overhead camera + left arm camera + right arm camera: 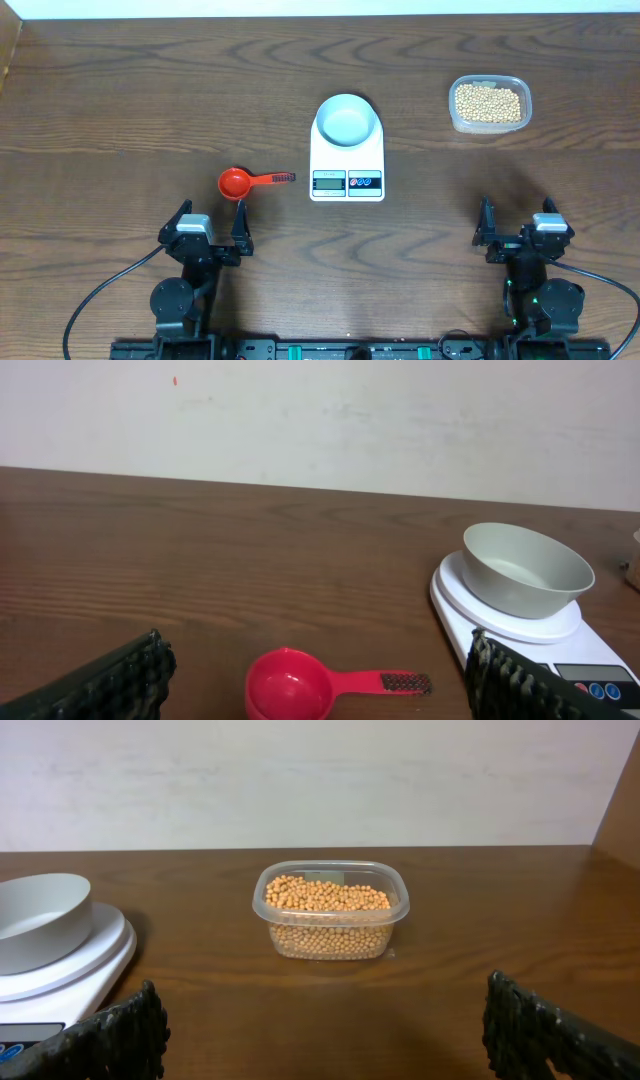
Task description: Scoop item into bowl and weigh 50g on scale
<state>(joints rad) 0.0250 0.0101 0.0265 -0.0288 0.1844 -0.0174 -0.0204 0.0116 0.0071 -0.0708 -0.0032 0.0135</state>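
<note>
**Waiting Over the Table, Both Arms Open-Handed Beside Scale and Beans**

Seen from overhead, with the scale (318, 165) as the hub of the dial, the pale bowl (347, 120) sits on the round platform at the scale's 12 o'clock end. Its inside is bare. The grey display and three round buttons are at the 6 o'clock end, facing the robot, and the reading is too small to make out.

The beans (487, 102), small, round and tan-yellow, fill a clear plastic tub (451, 112) standing at about 2 o'clock from the scale, well apart from it. None can be seen outside the tub.

A red measuring scoop (235, 182) lies flat on the wood at about 9 o'clock, near the scale. Its cup faces up and its handle points toward 3 o'clock, with the tip just short of the scale's edge.

The left gripper (212, 222) hovers at about 7 o'clock, just on the robot's side of the scoop. Its jaws are spread wide and grasp nothing; from the left wrist camera, the scoop shows between the two black fingers (110, 685).

The right gripper (518, 225) hangs at about 4 o'clock, its jaws likewise spread wide and empty. From the right wrist camera, it faces the tub at 12 o'clock across bare table.
</note>
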